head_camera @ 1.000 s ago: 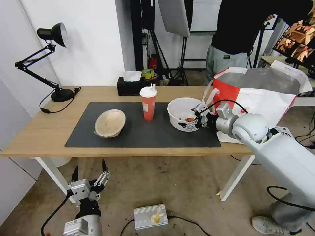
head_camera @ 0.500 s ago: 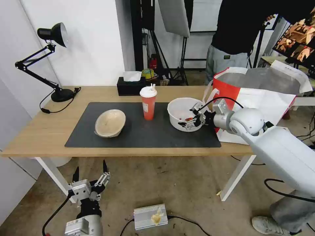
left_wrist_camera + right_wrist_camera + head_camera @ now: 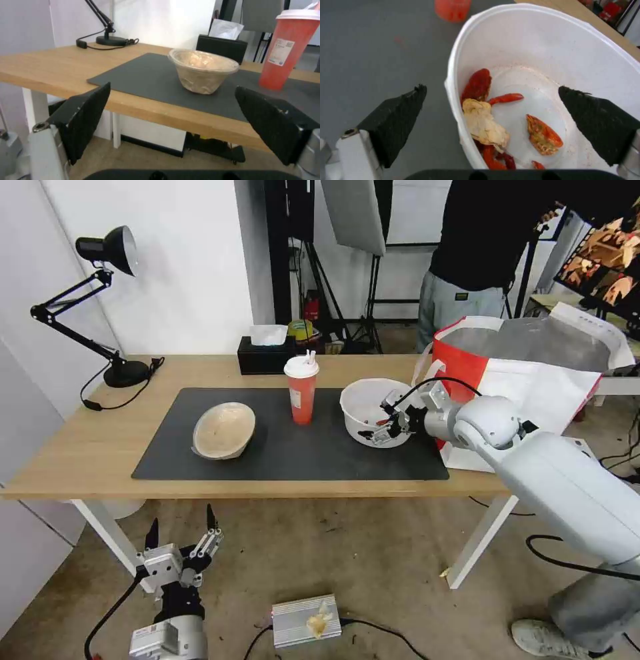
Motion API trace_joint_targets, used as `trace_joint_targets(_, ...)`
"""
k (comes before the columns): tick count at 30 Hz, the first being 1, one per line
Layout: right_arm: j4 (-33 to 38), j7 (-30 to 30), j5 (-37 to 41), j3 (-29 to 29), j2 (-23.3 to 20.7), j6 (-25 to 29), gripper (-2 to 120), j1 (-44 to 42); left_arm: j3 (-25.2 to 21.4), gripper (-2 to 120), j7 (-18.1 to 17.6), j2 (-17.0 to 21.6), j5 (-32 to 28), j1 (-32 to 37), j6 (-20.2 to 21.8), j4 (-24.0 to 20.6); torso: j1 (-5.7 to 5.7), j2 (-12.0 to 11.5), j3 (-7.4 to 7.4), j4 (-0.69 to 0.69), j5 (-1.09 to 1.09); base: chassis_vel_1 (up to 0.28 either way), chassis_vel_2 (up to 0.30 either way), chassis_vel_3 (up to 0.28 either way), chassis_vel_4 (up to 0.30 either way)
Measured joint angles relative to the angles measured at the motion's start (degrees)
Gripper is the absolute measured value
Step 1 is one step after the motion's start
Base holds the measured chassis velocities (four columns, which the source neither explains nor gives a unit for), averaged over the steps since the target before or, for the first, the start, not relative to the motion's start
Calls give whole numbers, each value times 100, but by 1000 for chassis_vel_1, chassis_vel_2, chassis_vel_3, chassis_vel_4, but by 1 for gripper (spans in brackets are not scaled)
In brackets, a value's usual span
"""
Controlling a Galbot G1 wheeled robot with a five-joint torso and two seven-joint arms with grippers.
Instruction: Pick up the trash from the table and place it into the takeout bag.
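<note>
Light-wood table (image 3: pixel 80 447): grey mat (image 3: pixel 300 453), lamp (image 3: pixel 123 373), tissue box (image 3: pixel 263 359), bag (image 3: pixel 533 387).

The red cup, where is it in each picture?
Head view: the red cup stands on the grey mat, between the beige bowl and the white bowl.
Left wrist view: the cup stands past the beige bowl, beyond the open left gripper.
Right wrist view: its red base shows beyond the white bowl's rim, which the open right gripper straddles.
Shared landmark: the grey mat.
</note>
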Motion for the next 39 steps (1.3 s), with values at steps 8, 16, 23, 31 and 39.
trace_joint_targets(8, -129, -91, -109, -75, 27, 2, 100, 101, -1, 100, -86, 0, 10, 2, -4, 19, 0, 0, 0, 0, 0, 0, 0, 0, 0)
trace_joint_targets(16, -257, -150, -196, -81, 96, 11, 100, 126, 3, 100, -133, 0, 28, 2, -12, 20, 0, 0, 0, 0, 0, 0, 0, 0, 0)
trace_joint_targets(23, -349, -155, -306, -102, 144, 12, 100, 126, 3, 100, -136, 0, 29, -6, -17, 34, 0, 0, 0, 0, 0, 0, 0, 0, 0)
trace_joint_targets(31, -433, -259, -446, -161, 159, 12, 92, 157, -3, 100, -149, 2, 30, -27, -18, 45, 0, 0, 0, 0, 0, 0, 0, 0, 0)
trace_joint_targets(39, -465, -329, -511, -187, 152, -3, 62, 135, 1, 100, -157, 1, 30, -38, -21, 56, 0, 0, 0, 0, 1, 0, 0, 0, 0)
